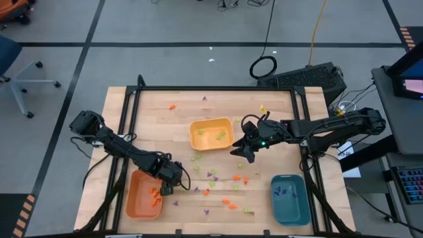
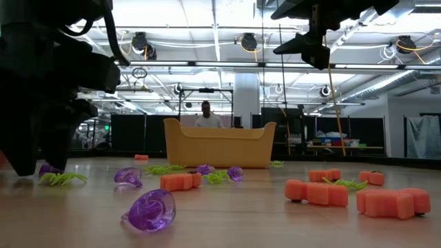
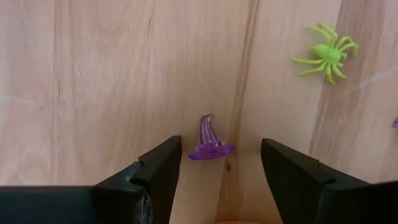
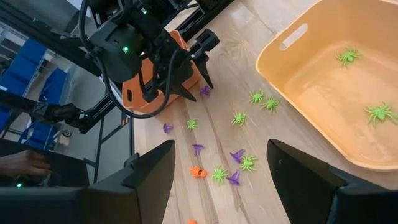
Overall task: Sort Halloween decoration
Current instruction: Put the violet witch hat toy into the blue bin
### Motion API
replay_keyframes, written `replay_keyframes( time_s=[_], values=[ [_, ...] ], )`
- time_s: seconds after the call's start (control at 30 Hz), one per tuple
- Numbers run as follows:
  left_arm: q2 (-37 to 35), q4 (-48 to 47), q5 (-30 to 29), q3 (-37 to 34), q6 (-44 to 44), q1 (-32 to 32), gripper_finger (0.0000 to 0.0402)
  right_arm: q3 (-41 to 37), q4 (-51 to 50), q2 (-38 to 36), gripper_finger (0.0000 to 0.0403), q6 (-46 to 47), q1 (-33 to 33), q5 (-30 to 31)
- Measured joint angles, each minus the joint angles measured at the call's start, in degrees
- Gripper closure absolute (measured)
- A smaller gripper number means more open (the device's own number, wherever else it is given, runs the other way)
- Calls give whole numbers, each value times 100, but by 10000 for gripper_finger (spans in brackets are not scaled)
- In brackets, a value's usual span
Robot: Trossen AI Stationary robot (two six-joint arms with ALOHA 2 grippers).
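Observation:
A small purple witch hat lies on its side on the wooden table. My left gripper points down over it, open, one finger on each side of the hat and neither touching it. In the high view this gripper is beside the orange tray, which holds orange pieces. My right gripper hangs open and empty above the table, near the yellow tray. Orange, green and purple pieces lie scattered on the table between the trays.
A green spider lies not far from the hat. The yellow tray holds green spiders, and the teal tray at the near right holds purple pieces. Orange blocks and a purple witch hat lie near the front edge. A black frame borders the table.

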Motion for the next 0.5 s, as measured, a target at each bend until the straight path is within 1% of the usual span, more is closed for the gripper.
replay_keyframes(
  time_s=[0.1, 0.2, 0.37, 0.5],
  values=[
    [0, -2, -1, 0, 18, 0, 182, 0, 2, 0, 163, 0, 0, 1],
    [0, -15, -4, 0, 92, 0, 197, 0, 2, 0, 163, -2, 0, 1],
    [0, -42, -30, -2, 335, 2, 248, 0, 0, 0, 163, -44, 0, 3],
    [2, -59, -39, -2, 346, 2, 286, 0, 0, 0, 163, -44, 0, 3]
  ],
)
